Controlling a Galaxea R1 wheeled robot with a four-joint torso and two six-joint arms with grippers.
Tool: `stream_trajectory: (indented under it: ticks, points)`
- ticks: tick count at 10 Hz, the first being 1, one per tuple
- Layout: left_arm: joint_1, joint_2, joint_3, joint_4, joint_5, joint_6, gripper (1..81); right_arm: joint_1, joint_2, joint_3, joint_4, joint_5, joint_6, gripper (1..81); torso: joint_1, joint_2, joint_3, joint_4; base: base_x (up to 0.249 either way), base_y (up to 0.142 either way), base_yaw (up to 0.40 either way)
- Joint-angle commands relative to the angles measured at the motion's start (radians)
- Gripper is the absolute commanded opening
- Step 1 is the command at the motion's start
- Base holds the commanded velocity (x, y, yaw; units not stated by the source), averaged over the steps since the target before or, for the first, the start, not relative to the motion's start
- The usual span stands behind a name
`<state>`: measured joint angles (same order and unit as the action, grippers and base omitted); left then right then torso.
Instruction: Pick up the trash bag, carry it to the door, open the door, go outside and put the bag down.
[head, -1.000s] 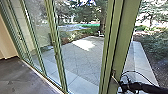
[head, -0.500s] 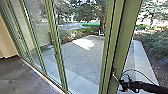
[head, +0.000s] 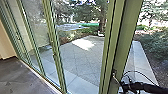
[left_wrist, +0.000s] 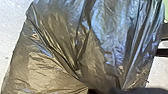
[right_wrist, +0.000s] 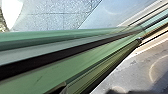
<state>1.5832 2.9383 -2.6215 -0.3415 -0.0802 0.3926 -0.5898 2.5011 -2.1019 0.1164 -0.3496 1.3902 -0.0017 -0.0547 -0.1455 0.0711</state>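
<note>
Trash bag (left_wrist: 75, 37) glossy, creased, brown with bluish sheen; left pincer (left_wrist: 105, 90), right pincer (head: 121, 85): cannot tell how wide.

Outdoors: tree trunk (head: 102, 24), low greenery (head: 88, 31) beside it, shrubs (head: 154, 45) farther right. Indoors: dark floor (head: 21, 78) meeting beige wall (head: 8, 47).

Daylight through glass panes (head: 37, 32), glaring sun patch (head: 83, 44) on paving (head: 77, 61), dimmer indoor floor (head: 16, 75), bluish sheen on trash bag (left_wrist: 75, 45)

- The robot's right arm (head: 150, 88), black and tube-like.
- A thin, dark cable (head: 133, 71), bowed in a smooth arc above it.
- The right gripper (head: 123, 85), black too, its outline uneven, with small projecting parts.
</note>
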Motion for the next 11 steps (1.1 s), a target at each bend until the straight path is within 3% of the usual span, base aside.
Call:
stream_trajectory:
  ticks: [1, 5, 11]
  points:
    - [-0.028, -0.008, 0.003, -0.007, 0.066, 0.005, 1.0, 0.09, 0.07, -0.067, -0.021, -0.178, 0.052, 81.1, 0.002, 0.0, 0.0, 0.0, 0.114, 0.0, 0.0]
    - [-0.028, -0.008, 0.003, -0.007, 0.066, 0.005, 1.0, 0.101, 0.054, -0.059, -0.024, -0.166, 0.043, 81.1, 0.003, 0.001, -0.001, 0.0, 0.1, 0.0, 0.0]
    - [-0.028, -0.008, 0.003, -0.007, 0.066, 0.005, 1.0, 0.13, -0.098, 0.037, -0.026, -0.124, 0.044, 81.1, 0.011, 0.006, -0.006, 0.0, 0.075, 0.0, 0.0]
